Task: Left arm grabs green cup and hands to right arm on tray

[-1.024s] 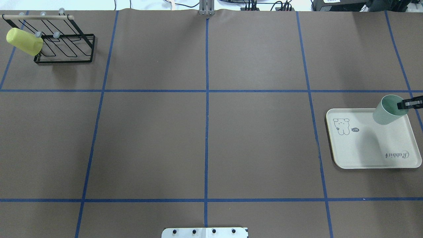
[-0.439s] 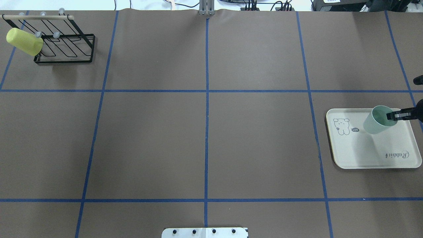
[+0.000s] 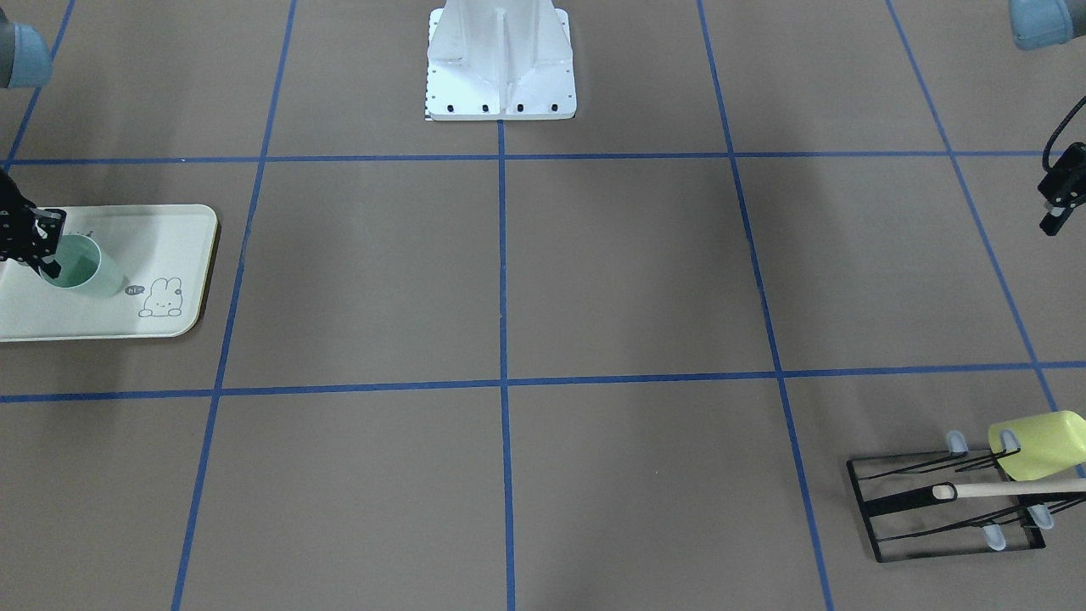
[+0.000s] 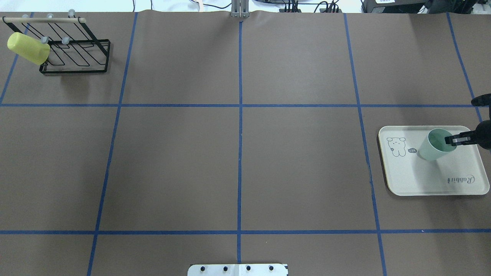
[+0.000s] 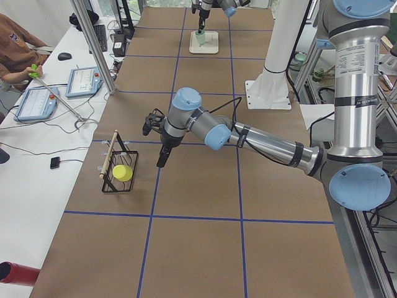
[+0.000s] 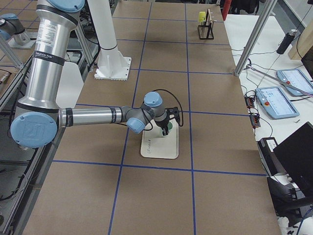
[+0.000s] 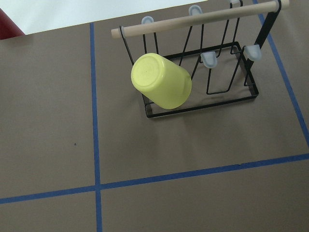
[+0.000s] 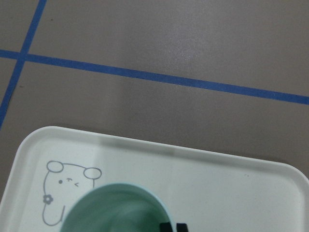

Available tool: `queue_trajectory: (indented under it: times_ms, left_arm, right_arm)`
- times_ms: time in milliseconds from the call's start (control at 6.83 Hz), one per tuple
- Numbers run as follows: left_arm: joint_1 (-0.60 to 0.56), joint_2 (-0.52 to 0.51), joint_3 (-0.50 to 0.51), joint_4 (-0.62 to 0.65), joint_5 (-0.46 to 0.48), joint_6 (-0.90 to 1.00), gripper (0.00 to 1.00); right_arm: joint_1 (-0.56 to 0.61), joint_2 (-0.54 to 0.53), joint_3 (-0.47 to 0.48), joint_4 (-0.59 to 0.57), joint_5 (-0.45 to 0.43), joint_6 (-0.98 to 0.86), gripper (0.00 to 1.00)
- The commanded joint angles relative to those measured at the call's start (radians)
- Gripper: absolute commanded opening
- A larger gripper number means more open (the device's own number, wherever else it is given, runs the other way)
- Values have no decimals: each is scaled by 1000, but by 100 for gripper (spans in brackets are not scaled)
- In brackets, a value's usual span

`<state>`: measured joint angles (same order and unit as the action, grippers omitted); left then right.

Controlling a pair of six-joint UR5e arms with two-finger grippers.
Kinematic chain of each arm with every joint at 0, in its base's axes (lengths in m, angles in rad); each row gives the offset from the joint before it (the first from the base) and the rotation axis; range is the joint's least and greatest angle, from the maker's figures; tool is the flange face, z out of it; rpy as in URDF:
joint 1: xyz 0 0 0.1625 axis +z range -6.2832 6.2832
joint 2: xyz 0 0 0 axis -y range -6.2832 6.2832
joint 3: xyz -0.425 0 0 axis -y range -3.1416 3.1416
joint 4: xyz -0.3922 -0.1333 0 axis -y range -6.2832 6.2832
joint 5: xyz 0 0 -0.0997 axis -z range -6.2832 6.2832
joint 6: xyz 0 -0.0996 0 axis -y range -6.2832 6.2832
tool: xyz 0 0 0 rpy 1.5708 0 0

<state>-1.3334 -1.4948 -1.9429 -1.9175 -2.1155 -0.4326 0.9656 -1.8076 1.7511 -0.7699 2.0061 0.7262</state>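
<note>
One green cup (image 4: 427, 151) points mouth-up, nearly vertical, above the tray (image 4: 429, 180), rim pinched by right gripper (image 4: 451, 140).

My arms, two, one left arm (image 5: 267, 144), one right arm (image 6: 93, 116), cups, two, one green cup (image 4: 429, 151) right, one yellow cup (image 4: 27, 48) far left, one tray (image 4: 422, 180), one wire rack (image 4: 73, 71), one mounting base (image 3: 501, 68).

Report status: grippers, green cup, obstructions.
Right gripper clamped on green cup rim, over the tray; touchdown unclear. Left gripper empty, far from tray, jaws unclear. No obstruction seen on tray.
</note>
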Motion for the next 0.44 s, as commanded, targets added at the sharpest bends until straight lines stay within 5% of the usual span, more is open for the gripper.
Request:
queue_trajectory:
  times_ms: [0, 146, 293]
  left_arm:
    - [0, -2, 1, 0, 0, 0, 100]
    - [0, -5, 1, 8, 0, 0, 100]
    - [0, -10, 1, 21, 2, 0, 100]
  right_arm:
    - [1, 5, -45, 72, 29, 1, 79]
    - [14, 5, -19, 60, 87, 1, 100]
    - [92, 10, -12, 23, 200, -2, 100]
